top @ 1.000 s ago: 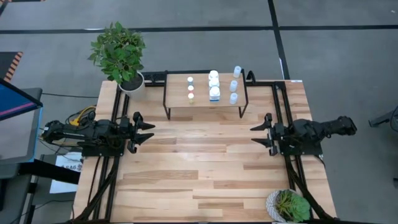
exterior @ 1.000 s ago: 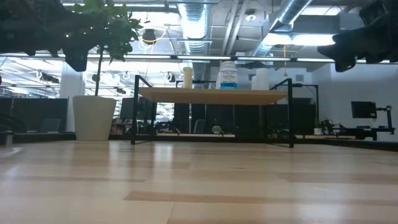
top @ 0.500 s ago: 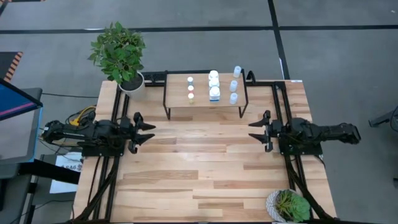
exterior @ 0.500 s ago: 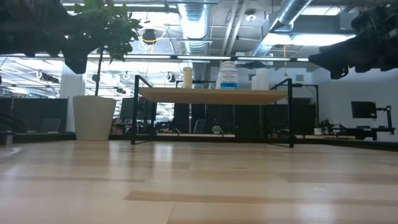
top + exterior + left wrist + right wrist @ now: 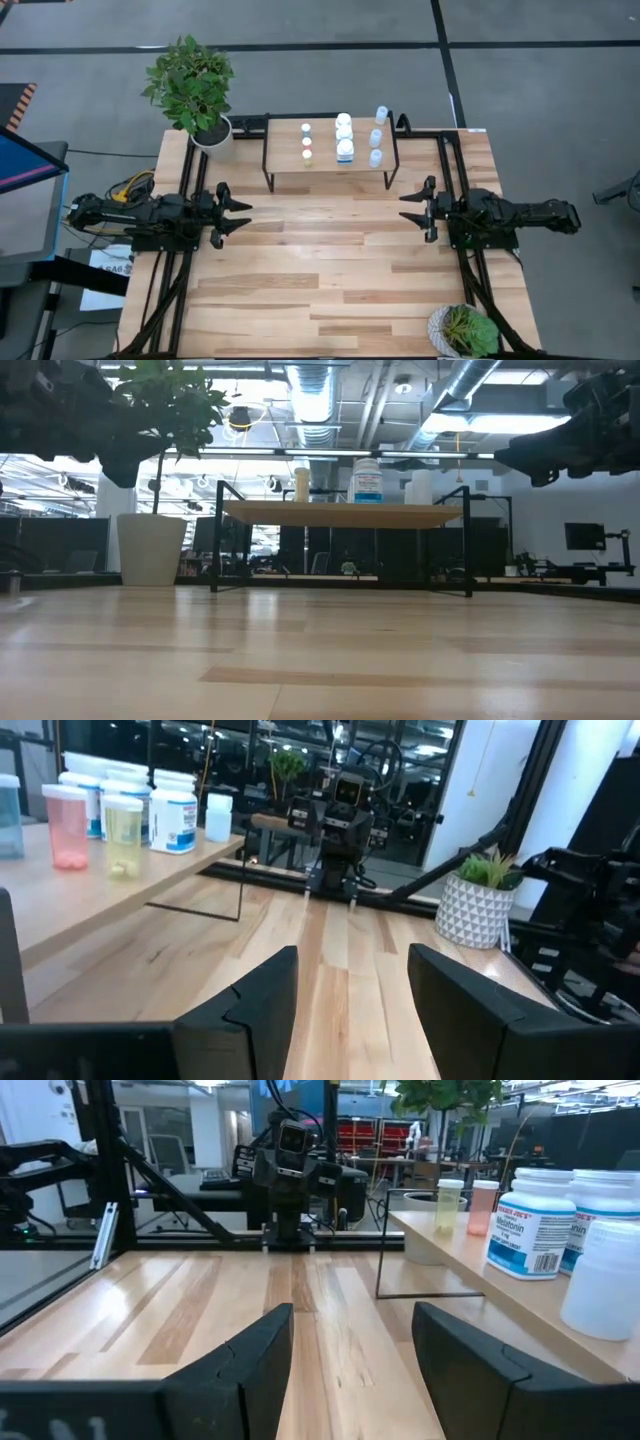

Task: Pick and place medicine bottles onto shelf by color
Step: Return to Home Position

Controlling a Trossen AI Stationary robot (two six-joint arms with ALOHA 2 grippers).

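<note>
The shelf (image 5: 325,163), a light-wood board on a black frame, stands at the table's far middle. On it stand three rows of medicine bottles: small yellowish and pinkish ones (image 5: 307,143) on the left, chunkier white ones (image 5: 344,137) in the middle, pale blue ones (image 5: 377,137) on the right. The low view shows them on the board's top (image 5: 367,480). My left gripper (image 5: 244,214) hangs open and empty above the table's left side, pointing right. My right gripper (image 5: 404,210) hangs open and empty above the right side, pointing left. Both are nearer than the shelf.
A leafy plant in a white pot (image 5: 211,133) stands at the far left corner beside the shelf. A small succulent in a patterned pot (image 5: 463,330) stands at the near right corner. Bare wooden tabletop (image 5: 325,260) lies between the two arms.
My right gripper has come down a little and moved slightly toward the table's left and far edges, its arm stretching out flatter behind it. It has stayed open and empty. The bottles and the shelf have not moved.
</note>
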